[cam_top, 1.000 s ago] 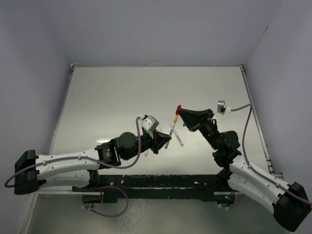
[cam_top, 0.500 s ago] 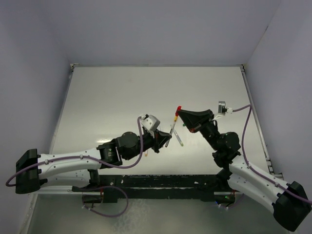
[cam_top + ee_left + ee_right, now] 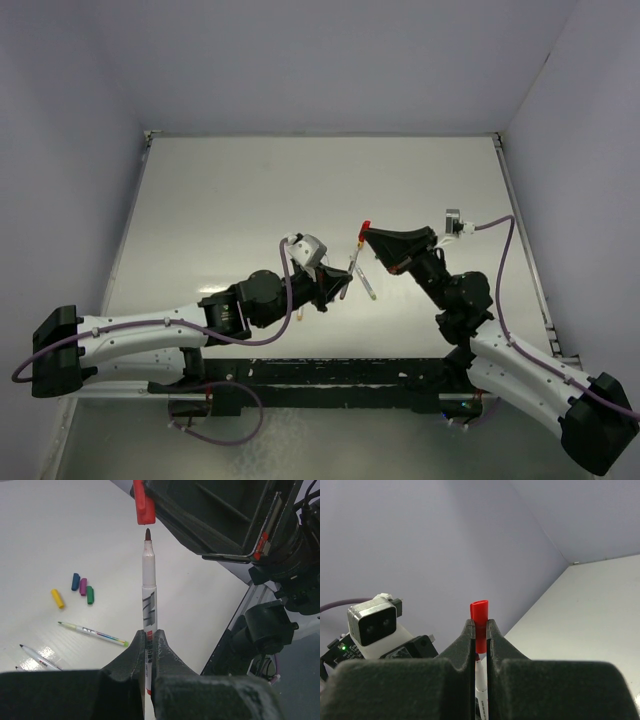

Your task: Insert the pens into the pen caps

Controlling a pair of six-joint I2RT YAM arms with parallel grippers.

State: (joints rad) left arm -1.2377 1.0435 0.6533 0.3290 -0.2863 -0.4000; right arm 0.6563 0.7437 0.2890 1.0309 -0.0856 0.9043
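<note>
My left gripper (image 3: 148, 641) is shut on a white pen (image 3: 148, 595) and holds it upright, its dark red tip (image 3: 148, 533) just under the red cap (image 3: 141, 502); a small gap shows between them. My right gripper (image 3: 479, 630) is shut on the red cap (image 3: 479, 616), and the pen (image 3: 481, 690) rises between its fingers from below. In the top view the left gripper (image 3: 340, 290), the pen (image 3: 354, 262), the cap (image 3: 366, 225) and the right gripper (image 3: 371, 233) meet above the table's middle. Yellow (image 3: 57, 598), blue (image 3: 75, 581), purple (image 3: 83, 586) and green (image 3: 90, 594) caps lie on the table.
A green-tipped pen (image 3: 92, 632) and a dark-tipped pen (image 3: 40, 657) lie loose on the white table near the caps. One loose pen (image 3: 368, 285) shows under the grippers in the top view. Grey walls close the table at the back and sides.
The right gripper with the red cap has shifted slightly above the pen tip. The left arm has shifted a little, keeping the pen upright under the cap.
</note>
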